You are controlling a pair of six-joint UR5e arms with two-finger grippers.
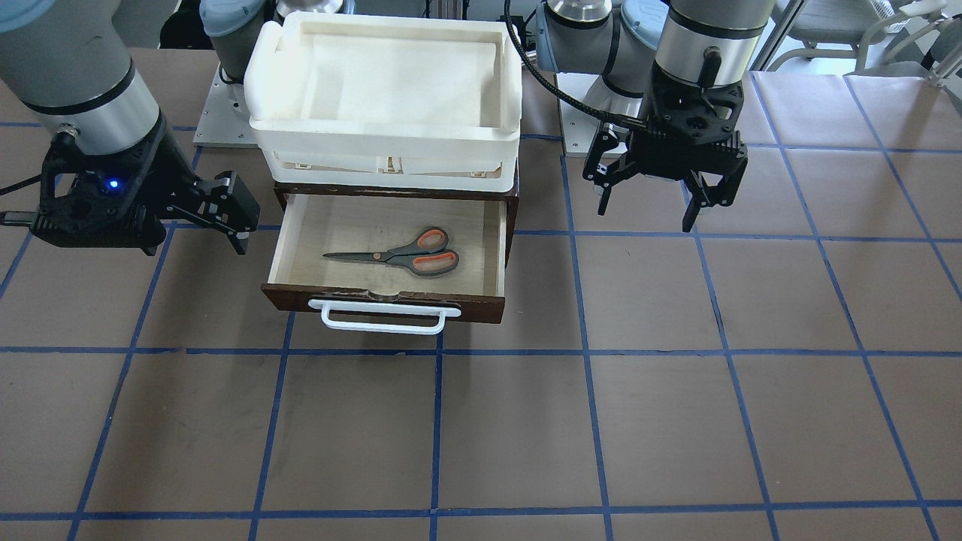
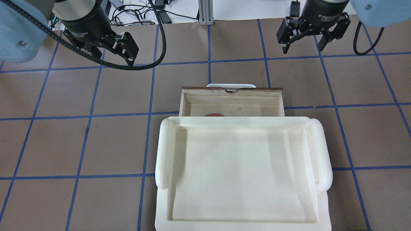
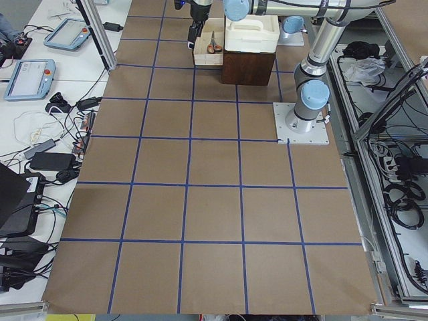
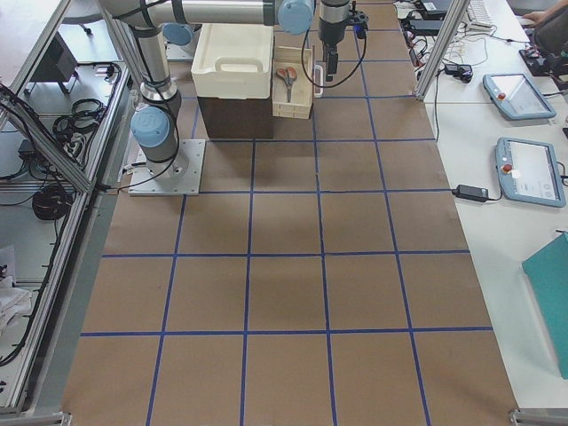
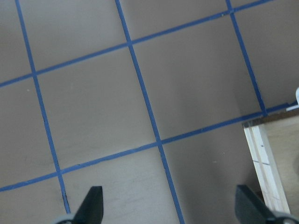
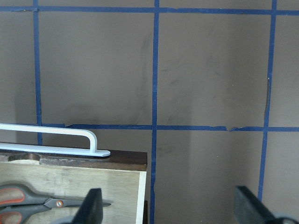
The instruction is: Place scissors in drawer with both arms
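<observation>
The scissors [image 1: 406, 255] lie flat inside the open drawer [image 1: 301, 294], blades toward the right arm's side. The drawer's white bar handle [image 1: 383, 319] faces away from the robot. Both grippers hang above the table, one on each side of the drawer, clear of it. My left gripper [image 1: 646, 214] is open and empty; its wrist view shows the drawer's side wall [image 5: 264, 163]. My right gripper [image 1: 237, 218] is open and empty; its wrist view shows the scissors [image 6: 28, 203] and the handle [image 6: 56, 140]. From overhead, only an orange sliver of the scissors [image 2: 214, 114] shows.
A cream-white tray [image 1: 383, 135] sits on top of the dark brown cabinet [image 1: 512, 203] that holds the drawer, and hides most of the drawer from overhead [image 2: 162, 154]. Brown table with blue tape grid lies all around. Tablets and cables lie on side benches [image 3: 30, 73].
</observation>
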